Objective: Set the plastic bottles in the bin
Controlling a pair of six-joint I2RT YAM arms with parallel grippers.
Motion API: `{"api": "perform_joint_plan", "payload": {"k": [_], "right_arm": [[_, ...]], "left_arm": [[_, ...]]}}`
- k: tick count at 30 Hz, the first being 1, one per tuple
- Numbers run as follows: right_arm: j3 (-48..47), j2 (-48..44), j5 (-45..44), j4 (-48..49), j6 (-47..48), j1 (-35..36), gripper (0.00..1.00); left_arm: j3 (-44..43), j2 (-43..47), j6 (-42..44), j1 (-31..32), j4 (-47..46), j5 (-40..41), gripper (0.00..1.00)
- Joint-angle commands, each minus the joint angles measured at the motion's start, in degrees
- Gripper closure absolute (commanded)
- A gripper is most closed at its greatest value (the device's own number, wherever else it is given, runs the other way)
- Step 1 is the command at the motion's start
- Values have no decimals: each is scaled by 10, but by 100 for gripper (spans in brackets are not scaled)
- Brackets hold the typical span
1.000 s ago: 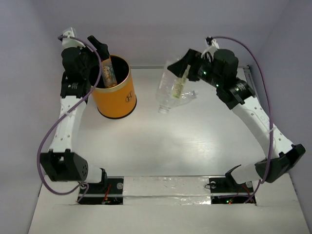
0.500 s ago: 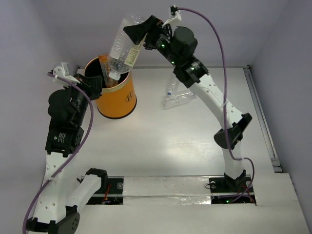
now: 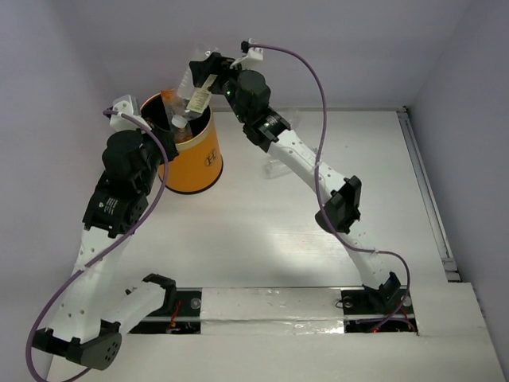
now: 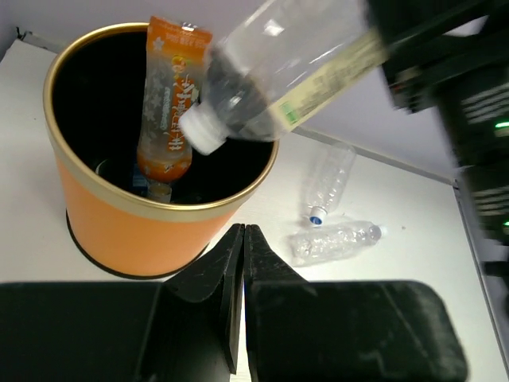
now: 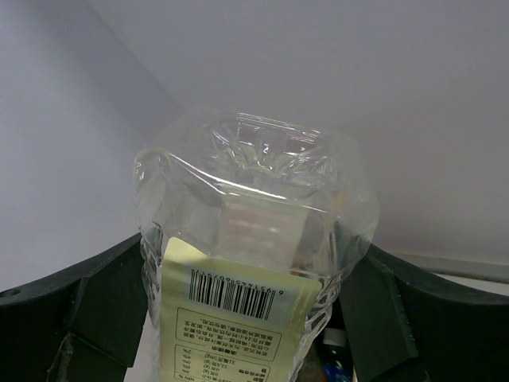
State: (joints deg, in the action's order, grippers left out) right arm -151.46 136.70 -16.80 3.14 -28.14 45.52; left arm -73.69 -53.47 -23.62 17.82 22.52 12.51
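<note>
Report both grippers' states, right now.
Left gripper: closed, holding nothing.
Right gripper: gripping the cream-labelled bottle, neck down over the bin.

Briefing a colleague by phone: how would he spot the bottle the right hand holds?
Find the big orange cylindrical bin at the table's far left. Tilted cap-down over its mouth, in the right hand, is a clear plastic bottle with a cream label. No other bottle is airborne.

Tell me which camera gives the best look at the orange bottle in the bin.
The left wrist view: the orange bottle stands on end inside the bin, label plainly visible. The top external view shows only its top beside the cream-labelled bottle. The right wrist view misses it.
</note>
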Motion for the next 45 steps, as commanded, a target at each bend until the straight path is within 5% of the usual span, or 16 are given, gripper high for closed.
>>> {"api": "perform_joint_plan", "payload": {"k": [1, 4, 5, 8, 12, 15, 19, 21, 22, 23, 25, 26, 31, 35, 41, 45], "right_arm": [[-27, 1, -5, 57, 65, 22, 21], [-22, 0, 11, 45, 87, 34, 9], [-22, -4, 25, 41, 87, 34, 6], [-16, -20, 31, 23, 85, 34, 0], [-5, -51, 54, 16, 63, 27, 0], [-15, -56, 59, -19, 37, 21, 0], [95, -129, 33, -22, 28, 21, 7], [154, -176, 7, -11, 30, 21, 30], [212, -227, -1, -9, 31, 16, 57], [242, -252, -10, -9, 34, 16, 71], [310, -307, -44, -16, 34, 0, 94], [391, -365, -53, -16, 29, -5, 97], [646, -544, -66, -42, -30, -48, 100], [808, -672, -40, -82, -54, -75, 100], [939, -821, -4, -192, -104, -87, 100], [1005, -904, 44, -221, -145, -87, 100]], "left_arm": [[-46, 9, 11, 13, -6, 23, 100], [-68, -2, 15, 19, -9, 21, 87], [-73, -6, 16, 19, -12, 10, 67], [-102, -19, 21, 19, -17, -7, 35], [-138, -26, 23, 24, -22, -24, 26], [-135, -27, 20, 30, -30, -50, 26], [-117, -24, 27, 41, -48, -84, 30], [-112, -35, 42, 47, -48, -107, 36], [-109, -39, 44, 47, -49, -117, 39], [-109, -44, 46, 47, -49, -153, 44], [-115, -76, 59, 47, -41, -188, 48], [-115, -89, 62, 47, -36, -217, 53], [-69, -156, 47, 47, -85, -283, 74], [-62, -217, 50, 82, -121, -248, 92], [-170, -401, 151, 195, -127, -155, 94], [-283, -553, 194, 222, -108, -137, 87]]}}
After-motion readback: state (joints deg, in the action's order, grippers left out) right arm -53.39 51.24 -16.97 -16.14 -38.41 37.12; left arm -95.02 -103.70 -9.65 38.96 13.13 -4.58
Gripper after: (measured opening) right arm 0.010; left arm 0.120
